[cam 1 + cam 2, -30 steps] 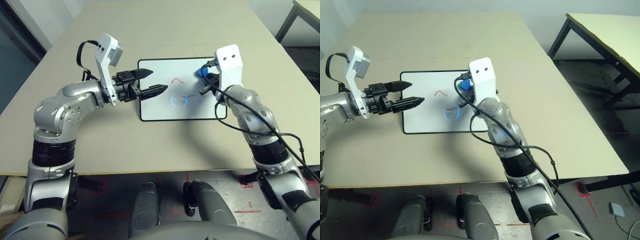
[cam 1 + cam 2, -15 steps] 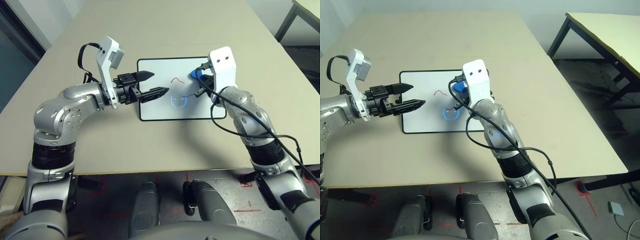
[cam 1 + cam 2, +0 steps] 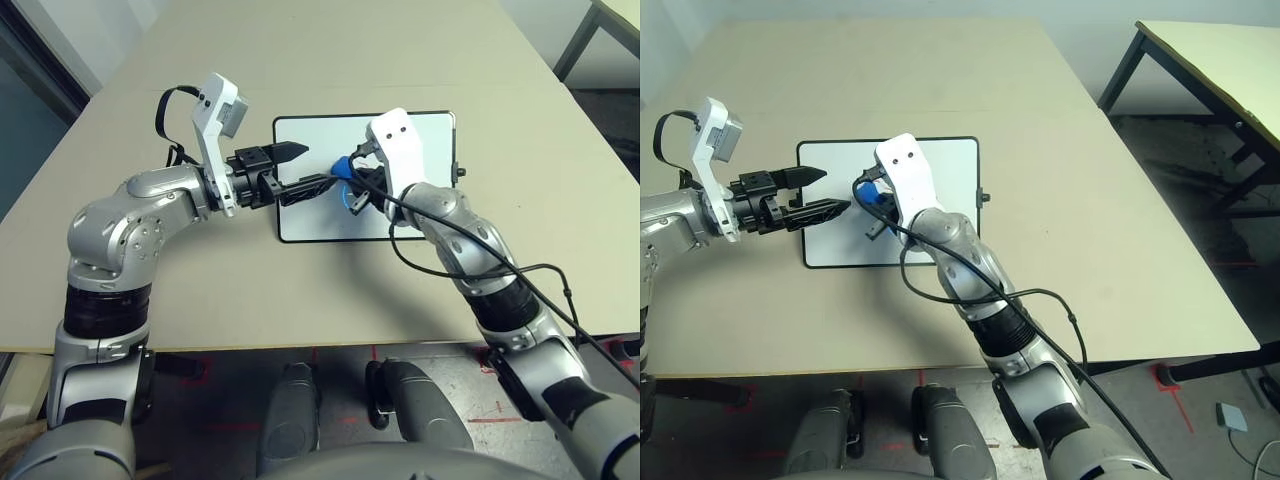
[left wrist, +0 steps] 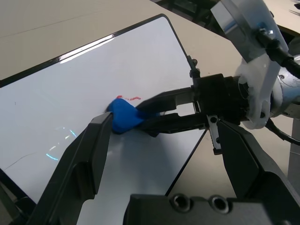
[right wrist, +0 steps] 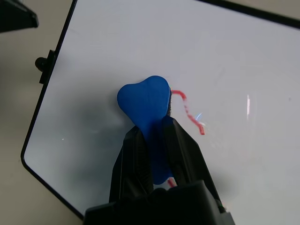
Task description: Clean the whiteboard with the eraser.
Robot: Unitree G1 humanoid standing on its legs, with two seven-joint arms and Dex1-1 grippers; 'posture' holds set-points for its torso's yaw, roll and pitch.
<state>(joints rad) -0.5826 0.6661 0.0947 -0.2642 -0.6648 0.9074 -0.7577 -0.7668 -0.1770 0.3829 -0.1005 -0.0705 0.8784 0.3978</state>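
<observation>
The whiteboard (image 3: 410, 135) lies flat on the tan table, white with a thin black frame. My right gripper (image 5: 152, 127) is shut on the blue eraser (image 5: 144, 99) and presses it onto the board's left half (image 3: 343, 168). A short red squiggle (image 5: 188, 111) remains right beside the eraser. My left gripper (image 3: 308, 167) hovers open over the board's left edge, its fingers pointing at the eraser (image 4: 123, 117), nothing between them. In the left wrist view the right gripper's black fingers (image 4: 173, 123) reach in from across the board.
Bare tan tabletop (image 3: 350, 50) surrounds the board on all sides. A small black knob (image 3: 986, 196) sticks out of the board's right edge. A second table (image 3: 1210, 60) stands off to the far right across open floor.
My right gripper has swept the eraser leftward across the board, from its far right corner to the left half. The red marks seen before are still partly in view. The left arm has barely moved.
</observation>
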